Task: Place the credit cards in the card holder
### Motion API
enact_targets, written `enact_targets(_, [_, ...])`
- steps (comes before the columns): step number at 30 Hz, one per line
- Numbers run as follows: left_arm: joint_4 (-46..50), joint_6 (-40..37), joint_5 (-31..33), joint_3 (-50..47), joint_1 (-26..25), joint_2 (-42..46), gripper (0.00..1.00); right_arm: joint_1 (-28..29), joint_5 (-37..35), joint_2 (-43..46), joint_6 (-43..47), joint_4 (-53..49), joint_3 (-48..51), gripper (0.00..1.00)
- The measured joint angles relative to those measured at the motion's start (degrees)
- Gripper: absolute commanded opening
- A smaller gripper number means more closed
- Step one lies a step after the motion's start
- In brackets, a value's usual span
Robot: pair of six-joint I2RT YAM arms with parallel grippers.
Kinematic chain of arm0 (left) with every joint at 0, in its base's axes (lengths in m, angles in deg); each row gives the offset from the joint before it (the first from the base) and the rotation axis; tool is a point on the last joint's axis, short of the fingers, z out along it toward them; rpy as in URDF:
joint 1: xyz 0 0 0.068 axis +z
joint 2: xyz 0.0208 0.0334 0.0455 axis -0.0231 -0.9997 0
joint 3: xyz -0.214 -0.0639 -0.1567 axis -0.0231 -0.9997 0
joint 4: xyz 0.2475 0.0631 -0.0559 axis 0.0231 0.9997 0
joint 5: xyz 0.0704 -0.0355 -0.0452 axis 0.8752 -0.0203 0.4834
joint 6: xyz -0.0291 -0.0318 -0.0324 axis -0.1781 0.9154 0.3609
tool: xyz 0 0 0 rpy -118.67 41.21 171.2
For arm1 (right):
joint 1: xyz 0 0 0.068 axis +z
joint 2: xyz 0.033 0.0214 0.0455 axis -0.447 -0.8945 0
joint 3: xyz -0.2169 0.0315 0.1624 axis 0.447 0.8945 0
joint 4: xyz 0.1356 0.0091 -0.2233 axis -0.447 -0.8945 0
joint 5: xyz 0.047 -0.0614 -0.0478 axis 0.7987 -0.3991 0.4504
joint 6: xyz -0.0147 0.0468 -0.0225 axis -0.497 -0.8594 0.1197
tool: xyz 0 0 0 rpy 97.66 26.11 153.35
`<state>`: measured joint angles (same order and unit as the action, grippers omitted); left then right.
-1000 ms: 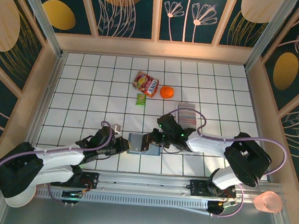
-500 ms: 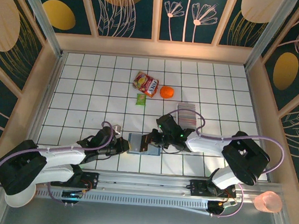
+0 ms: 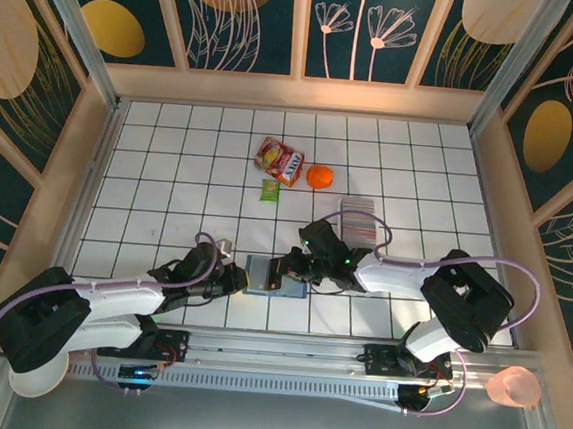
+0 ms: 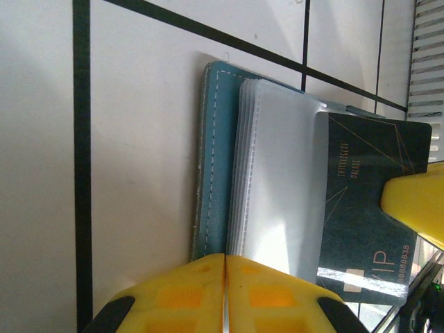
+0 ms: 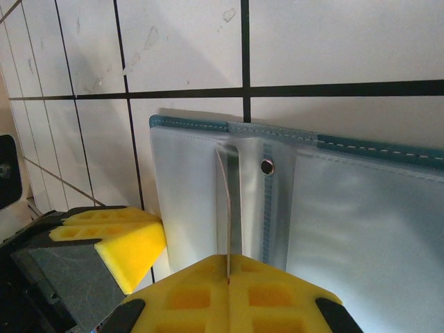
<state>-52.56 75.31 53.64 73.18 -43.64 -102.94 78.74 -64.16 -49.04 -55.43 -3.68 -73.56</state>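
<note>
The teal-blue card holder (image 3: 259,272) lies open on the white tiles, its clear sleeves (image 4: 277,187) facing up. My right gripper (image 3: 284,271) is shut on a dark credit card with gold lines (image 4: 364,201), which lies over the sleeves. In the right wrist view this card (image 5: 226,201) shows edge-on, its tip at a sleeve pocket next to the snap, and the gripper (image 5: 228,277) is pinched on it. My left gripper (image 3: 242,279) is shut, its yellow tips (image 4: 225,262) resting on the holder's edge (image 4: 211,139).
A clear tray holding more cards (image 3: 358,219) stands behind the right arm. An orange (image 3: 319,176), a snack bag (image 3: 279,160) and a small green packet (image 3: 270,189) lie farther back. Wooden walls ring the tiled floor.
My right gripper has crept a little to the left with the dark card, further over the holder. The left gripper has stayed at the holder's edge.
</note>
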Motion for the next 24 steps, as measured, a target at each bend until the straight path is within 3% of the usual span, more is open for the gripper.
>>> enact_targets(21, [0.7,0.0,0.6,0.0,0.0,0.0,0.08,1.3,0.0,-5.4,2.8,-1.6,-5.9,0.00])
enact_targets(24, [0.7,0.0,0.7,0.0,0.0,0.0,0.08,1.6,-0.2,-6.1,3.5,-2.4,-7.0,0.04])
